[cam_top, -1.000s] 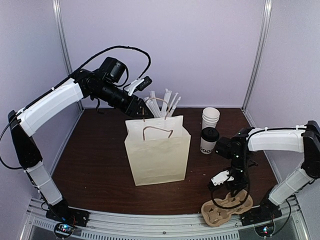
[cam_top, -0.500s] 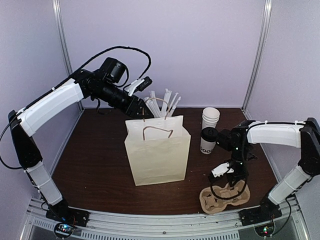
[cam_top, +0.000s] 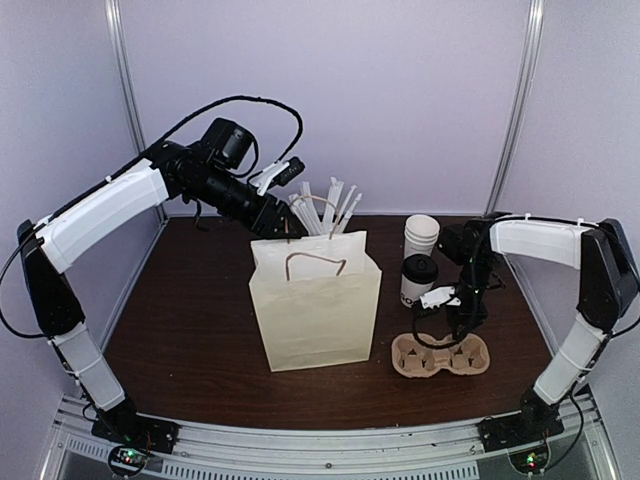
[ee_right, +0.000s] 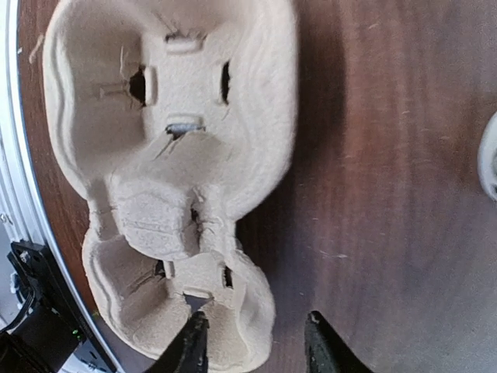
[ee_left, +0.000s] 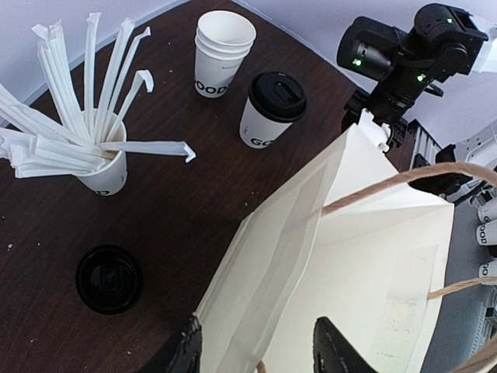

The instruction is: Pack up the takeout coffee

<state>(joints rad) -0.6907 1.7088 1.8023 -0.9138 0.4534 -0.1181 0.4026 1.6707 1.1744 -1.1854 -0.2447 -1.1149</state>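
Note:
The takeout coffee [cam_top: 418, 280] [ee_left: 272, 109], a white cup with a black lid, stands upright right of the paper bag [cam_top: 315, 300] [ee_left: 349, 256]. A brown pulp cup carrier [cam_top: 440, 355] [ee_right: 171, 155] lies flat on the table just in front of the coffee. My right gripper [cam_top: 452, 335] [ee_right: 256, 346] holds the back rim of the carrier's right half, one finger in a pocket and the other outside the rim. My left gripper [cam_top: 283, 228] [ee_left: 260, 353] is open at the bag's back left top corner, with the folded side wall between its jaws.
A stack of lidless cups [cam_top: 421, 232] [ee_left: 223, 50] stands behind the coffee. A cup of wrapped straws [cam_top: 325, 210] [ee_left: 101, 167] stands behind the bag, with a loose black lid [ee_left: 109, 278] beside it. Metal rail along the near edge; walls close on both sides.
The right gripper carried the carrier from the table's near edge back toward the coffee and still holds it. The left arm has barely moved.

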